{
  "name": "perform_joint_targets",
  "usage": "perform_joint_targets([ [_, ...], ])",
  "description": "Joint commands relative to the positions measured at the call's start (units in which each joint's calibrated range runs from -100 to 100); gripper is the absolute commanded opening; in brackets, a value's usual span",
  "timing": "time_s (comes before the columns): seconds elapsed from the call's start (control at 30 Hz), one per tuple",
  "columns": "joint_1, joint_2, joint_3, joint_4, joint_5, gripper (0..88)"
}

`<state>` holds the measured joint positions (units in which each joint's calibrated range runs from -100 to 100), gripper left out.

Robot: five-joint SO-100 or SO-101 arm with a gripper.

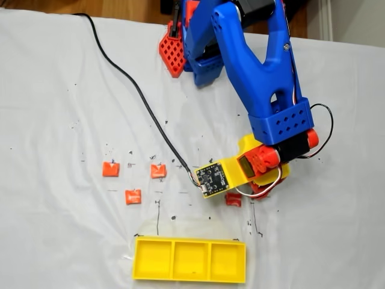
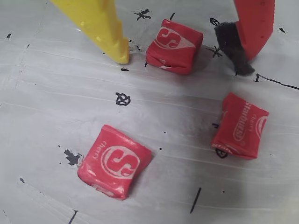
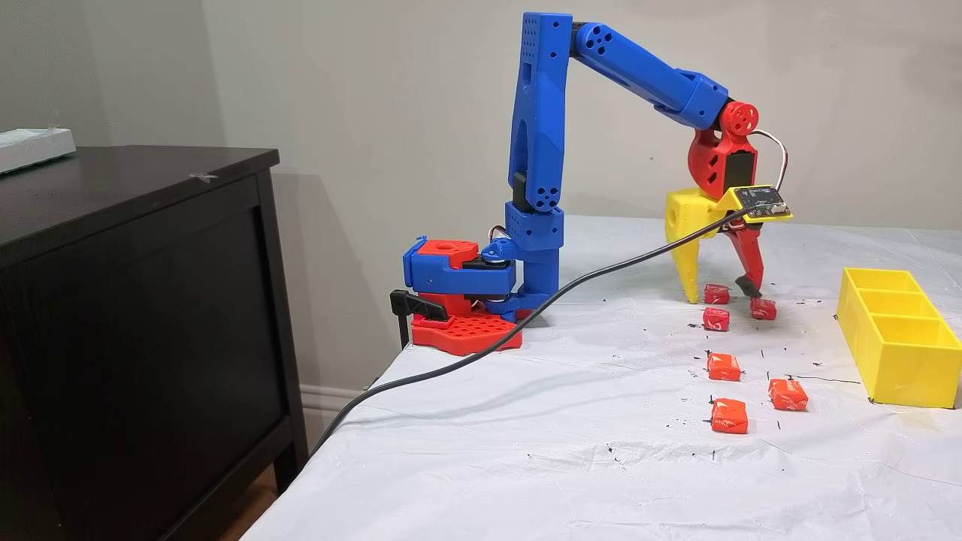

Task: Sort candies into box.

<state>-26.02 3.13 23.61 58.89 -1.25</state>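
Red candy (image 2: 174, 45) sits on the bench between my end effector (image 2: 182, 51) fingers, spread apart to straddle it for a pinch; yellow box (image 1: 190, 260) waits nearby, empty.

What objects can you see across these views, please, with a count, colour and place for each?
candies: six, red and orange-red, loose on the cloth in a fixed view; one lies between the open fingers, two close by, three nearer the camera.
box: one, bright yellow, three compartments, at the right of that view; none of the six candies lies in it.
cloth: one, white with black pen marks, covering the table.
cabinet: one, dark, left of the table.
cable: one, black, running across the cloth to the circuit board on the wrist.
arm: one, blue with red base.
gripper: one, a yellow and a red finger, open astride a candy.
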Motion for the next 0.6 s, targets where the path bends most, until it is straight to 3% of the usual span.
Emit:
perform_joint_targets([
  [0.0, -1.4, -0.7, -1.8, -1.1, 0.2, 9.9],
  [0.1, -1.3, -1.2, -1.9, -1.0, 0.3, 0.2],
  [0.57, 5.7, -20.2, -7.3, 2.1, 2.6, 0.2],
])
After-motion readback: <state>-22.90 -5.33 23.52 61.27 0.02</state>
